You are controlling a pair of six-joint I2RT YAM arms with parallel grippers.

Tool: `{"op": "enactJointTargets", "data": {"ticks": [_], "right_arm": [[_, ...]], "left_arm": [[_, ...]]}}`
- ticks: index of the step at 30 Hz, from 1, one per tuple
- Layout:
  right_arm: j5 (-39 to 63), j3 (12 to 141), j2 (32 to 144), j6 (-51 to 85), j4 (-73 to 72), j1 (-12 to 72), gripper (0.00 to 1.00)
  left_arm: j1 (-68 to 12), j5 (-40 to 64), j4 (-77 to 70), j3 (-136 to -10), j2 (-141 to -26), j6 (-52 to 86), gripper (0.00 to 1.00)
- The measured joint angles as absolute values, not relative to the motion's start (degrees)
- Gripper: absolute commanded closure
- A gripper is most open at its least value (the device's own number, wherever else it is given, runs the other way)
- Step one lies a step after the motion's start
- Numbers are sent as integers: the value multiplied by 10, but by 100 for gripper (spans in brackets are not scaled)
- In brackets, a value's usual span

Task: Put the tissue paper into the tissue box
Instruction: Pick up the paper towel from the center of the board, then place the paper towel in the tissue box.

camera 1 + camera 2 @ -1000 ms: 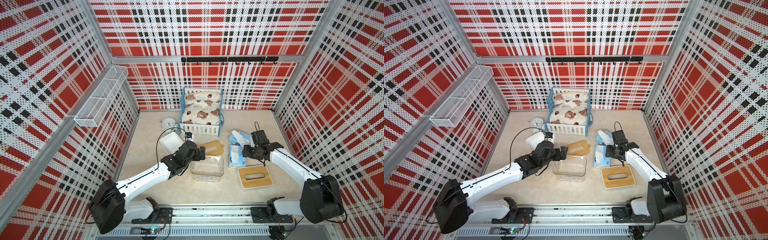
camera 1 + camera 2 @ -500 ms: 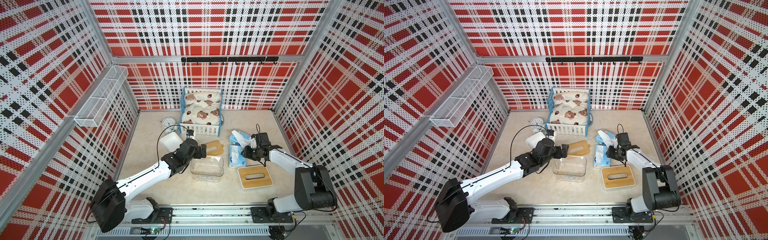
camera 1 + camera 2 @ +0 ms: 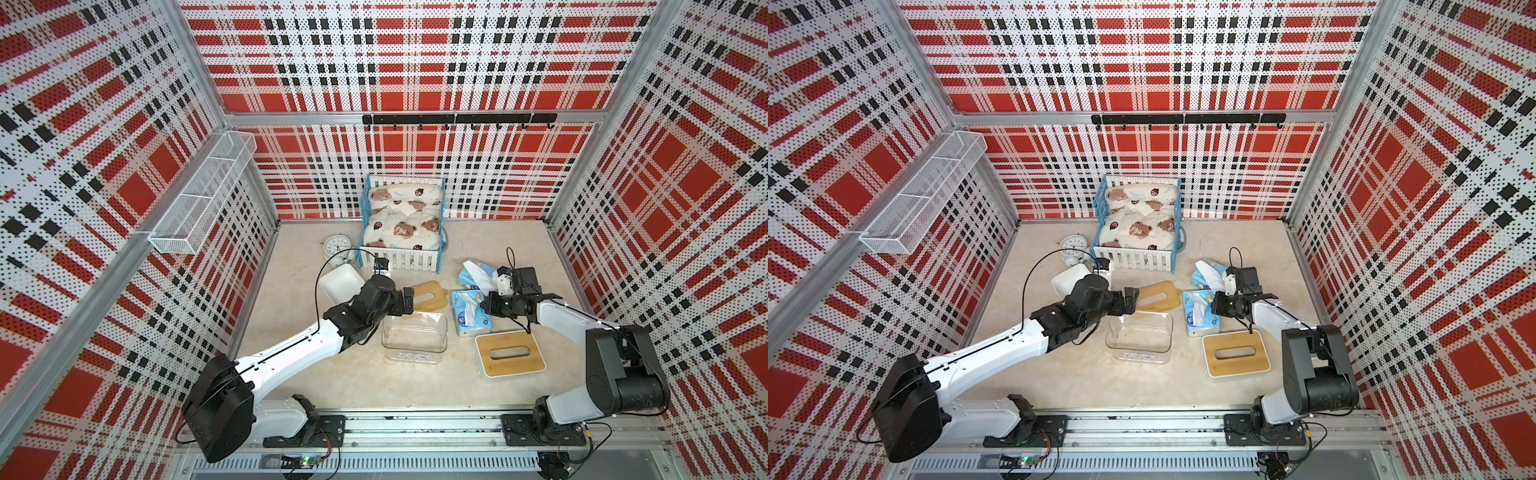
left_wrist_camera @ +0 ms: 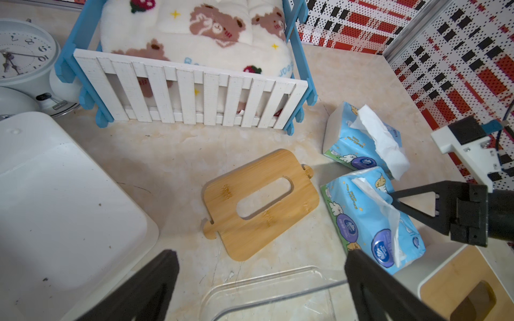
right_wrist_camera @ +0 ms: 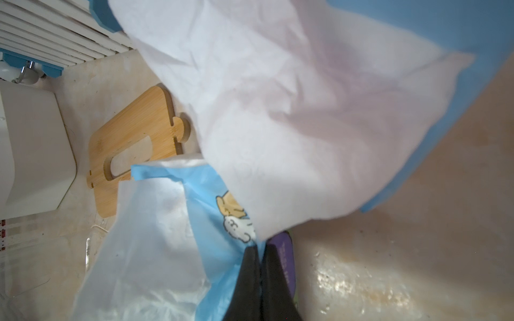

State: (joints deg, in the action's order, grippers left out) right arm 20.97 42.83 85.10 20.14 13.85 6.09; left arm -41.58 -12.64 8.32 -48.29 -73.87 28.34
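Beige tabletop (image 3: 353,376): right gripper (image 3: 484,306) has just pinched shut on the wrap of the nearer tissue pack (image 3: 468,319), beside the clear tissue box (image 3: 413,343); left gripper (image 3: 408,300) hovers agape; lifting looks possible now

The soft light-blue-and-white tissue pack (image 4: 358,222) wears thin glossy plastic wrap around crinkled matt white paper. The flat slotted pale wooden lid (image 4: 261,203) looks smooth and matt, the rectangular clear plastic box (image 3: 413,340) shiny. The beige marbled counter (image 4: 172,155) is smooth with faint sheen; the bear-print bedding (image 4: 194,41) is fluffy cloth.
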Motion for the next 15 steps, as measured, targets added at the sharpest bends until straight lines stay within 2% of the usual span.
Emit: {"op": "enactJointTargets", "data": {"ticks": [9,15], "right_arm": [[261,471,769,161,181,61,100],[335,544,732,125,208,72,100]], "left_arm": [[-340,-6,71,-494,-705,267,6],[-352,69,94,-559,-706,191,11]]}}
